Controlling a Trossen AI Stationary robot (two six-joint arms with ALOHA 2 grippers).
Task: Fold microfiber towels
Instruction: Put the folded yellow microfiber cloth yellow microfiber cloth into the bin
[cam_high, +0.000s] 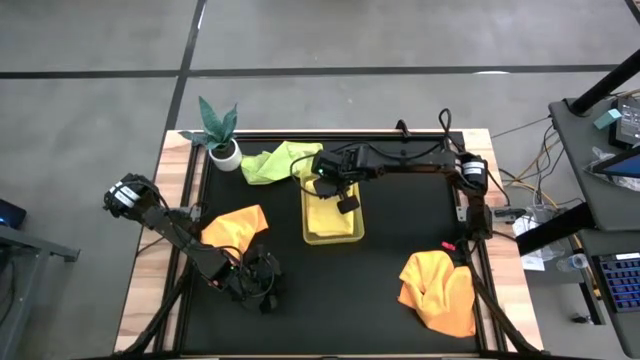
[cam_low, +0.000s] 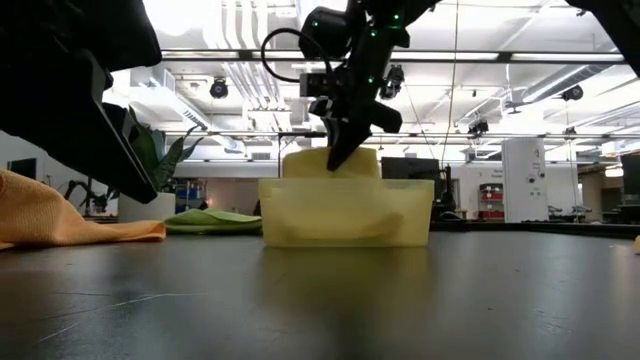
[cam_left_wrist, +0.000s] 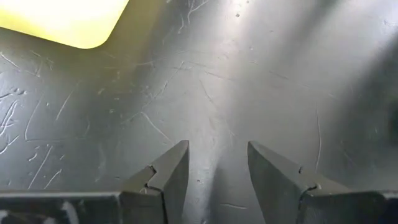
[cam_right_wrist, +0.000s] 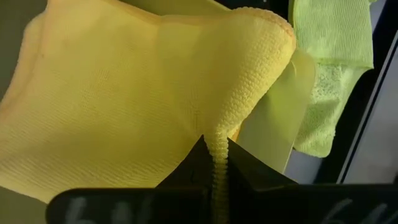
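Note:
A pale yellow towel (cam_right_wrist: 112, 93) lies in the yellow-green tray (cam_high: 333, 232) at the table's middle and bulges above its rim (cam_low: 310, 162). My right gripper (cam_high: 335, 190) is over the tray's far end, shut on this towel. A light green towel (cam_high: 270, 162) lies crumpled on the table by the tray's far left corner. One orange towel (cam_high: 236, 227) lies left of the tray, another (cam_high: 440, 290) near the right front. My left gripper (cam_left_wrist: 217, 168) is open and empty over bare table at the front left (cam_high: 265, 288). My right gripper pinches a raised ridge of the pale yellow towel (cam_right_wrist: 217, 146) between its two fingers; edge or fold, I cannot tell. The fingers come from above, slanting down (cam_low: 340, 150). The cloth is drawn up toward the fingers, and the rest lies in the tray.
A small potted plant (cam_high: 222, 140) stands at the far left corner. The black mat ends at wooden borders (cam_high: 180, 200). A corner of the tray (cam_left_wrist: 62, 22) shows ahead of my left gripper. Bare black surface lies between the tray and the front edge.

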